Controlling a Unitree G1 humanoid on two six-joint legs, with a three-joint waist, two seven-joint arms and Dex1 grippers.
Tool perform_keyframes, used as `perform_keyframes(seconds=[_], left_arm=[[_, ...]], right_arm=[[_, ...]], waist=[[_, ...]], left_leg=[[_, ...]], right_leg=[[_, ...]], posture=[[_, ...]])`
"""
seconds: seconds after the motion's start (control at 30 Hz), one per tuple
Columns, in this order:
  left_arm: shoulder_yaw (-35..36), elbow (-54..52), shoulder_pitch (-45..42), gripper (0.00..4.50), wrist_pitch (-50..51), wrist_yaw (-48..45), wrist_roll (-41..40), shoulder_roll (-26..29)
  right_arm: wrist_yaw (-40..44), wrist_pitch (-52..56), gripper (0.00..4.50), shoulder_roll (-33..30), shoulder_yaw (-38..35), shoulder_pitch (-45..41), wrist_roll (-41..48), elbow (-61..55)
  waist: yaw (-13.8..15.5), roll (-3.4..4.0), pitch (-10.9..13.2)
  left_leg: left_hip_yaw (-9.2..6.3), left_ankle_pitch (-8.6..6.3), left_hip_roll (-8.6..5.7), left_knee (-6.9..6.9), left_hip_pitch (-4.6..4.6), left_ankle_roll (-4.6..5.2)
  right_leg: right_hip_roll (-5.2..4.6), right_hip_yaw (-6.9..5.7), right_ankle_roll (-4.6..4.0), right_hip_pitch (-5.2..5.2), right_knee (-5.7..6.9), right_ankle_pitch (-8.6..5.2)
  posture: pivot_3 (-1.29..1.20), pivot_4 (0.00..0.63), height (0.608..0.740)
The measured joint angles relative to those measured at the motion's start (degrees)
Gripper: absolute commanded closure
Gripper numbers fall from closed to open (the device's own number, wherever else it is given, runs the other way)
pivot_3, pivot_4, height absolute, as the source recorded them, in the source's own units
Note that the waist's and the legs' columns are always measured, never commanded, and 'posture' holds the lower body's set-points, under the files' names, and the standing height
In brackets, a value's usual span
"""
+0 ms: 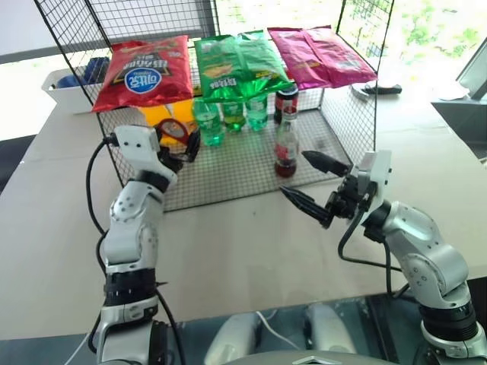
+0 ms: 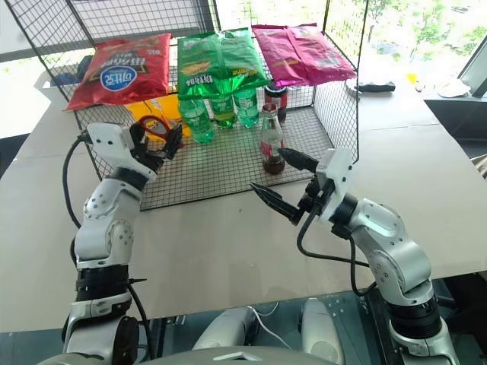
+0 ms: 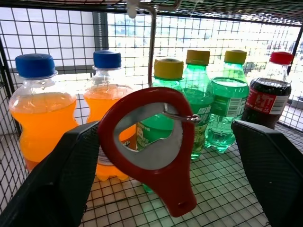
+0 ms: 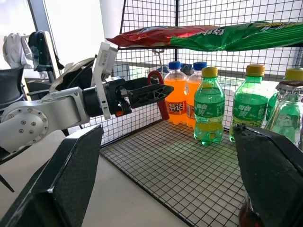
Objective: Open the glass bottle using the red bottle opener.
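The red bottle opener [image 3: 156, 156] hangs by its loop from a metal hook inside the wire rack, in front of the orange bottles. My left gripper [image 1: 181, 144] is open around it: one finger [image 3: 61, 179] sits at the opener's edge and the other stands well clear. The glass bottle [image 1: 286, 148] holds a dark drink and has a red label. It stands upright on the rack floor near the front right. My right gripper [image 1: 313, 182] hovers open just in front and to the right of the bottle, with nothing between its fingers.
Chip bags, red [image 1: 144, 72], green [image 1: 237, 65] and pink [image 1: 319, 55], lie on top of the wire rack [image 1: 228, 179]. Green bottles [image 1: 232, 114], orange bottles [image 3: 42, 109] and a short dark cola bottle [image 1: 287, 101] stand at the back. A white bin [image 1: 65, 87] sits behind on the left.
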Motion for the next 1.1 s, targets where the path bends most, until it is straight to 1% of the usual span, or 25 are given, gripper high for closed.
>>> perform_keyframes(seconds=[0.07, 0.1, 0.23, 0.37, 0.57, 0.77, 1.0, 1.1], left_arm=[[0.0, 0.0, 0.4, 2.11, -0.1, -0.4, -0.1, 0.0], [0.1, 0.0, 0.8, 2.69, -0.1, -0.5, -0.4, -0.1], [0.1, -0.5, 2.6, 4.47, -0.1, -0.5, -0.8, -0.9], [0.2, -2.5, 4.2, 4.47, 0.0, -0.2, -1.0, -1.7], [0.3, -4.0, 4.3, 4.47, 0.0, -0.3, -1.8, -2.6], [0.9, -9.9, 5.9, 4.47, 2.1, -3.5, -12.5, -4.8], [2.0, -12.5, 8.1, 4.47, 4.2, -5.5, -19.6, -5.0], [1.8, -13.7, 9.4, 4.47, 6.8, -7.4, -23.1, -4.0]], right_arm=[[0.0, 0.0, 0.0, 0.0, 0.0, 0.0, -0.2, 0.0], [0.0, 0.0, 0.0, 0.0, 0.1, 0.0, -0.2, 0.0], [0.1, -0.1, 0.0, 0.1, 0.1, 0.0, -0.5, 0.0], [0.1, -0.5, 0.0, 0.2, 0.2, 0.0, -0.7, 0.0], [0.5, -0.7, 0.0, 0.2, 0.4, 0.0, -0.8, 0.0], [0.6, -0.8, 0.0, 0.3, 0.5, -0.1, -0.9, 0.0], [0.6, -0.8, 0.0, 0.3, 0.6, 0.0, -1.0, 0.0], [0.6, -0.8, 0.0, 0.2, 0.7, -0.1, -1.3, 0.1]], waist=[[0.0, 0.0, 0.0], [0.0, 0.0, 0.0], [0.0, 0.0, 0.0], [0.1, 0.0, 0.0], [0.1, -0.01, 0.0], [0.0, 0.0, 0.0], [0.0, -0.01, 0.0], [0.0, -0.01, 0.0]], left_leg=[[0.0, 0.0, 0.0, 0.0, 0.0, 0.0], [0.0, 0.0, 0.0, 0.0, 0.0, 0.0], [0.0, 0.0, 0.0, 0.0, 0.0, 0.0], [0.0, 0.0, 0.0, 0.0, 0.0, 0.0], [0.01, 0.0, 0.0, 0.01, 0.0, 0.0], [0.0, 0.0, 0.0, 0.02, -0.01, 0.0], [0.01, 0.0, 0.0, 0.02, 0.0, 0.0], [0.02, 0.0, 0.0, 0.02, -0.01, 0.0]], right_leg=[[0.0, 0.0, 0.0, 0.0, 0.0, 0.0], [0.0, 0.0, 0.0, 0.0, 0.01, 0.0], [0.0, 0.0, 0.0, 0.0, 0.01, 0.0], [0.0, 0.0, 0.0, 0.0, 0.01, 0.0], [0.0, 0.0, 0.0, 0.0, 0.02, 0.0], [-0.01, 0.01, 0.0, 0.0, 0.02, 0.0], [0.0, 0.01, 0.0, 0.0, 0.04, 0.0], [0.0, 0.01, 0.0, 0.0, 0.03, 0.0]], posture=[[0.0, 0.15, 0.74], [0.0, 0.15, 0.74], [0.0, 0.15, 0.74], [0.0, 0.15, 0.74], [0.0, 0.15, 0.74], [0.0, 0.15, 0.74], [0.0, 0.15, 0.74], [0.0, 0.15, 0.74]])
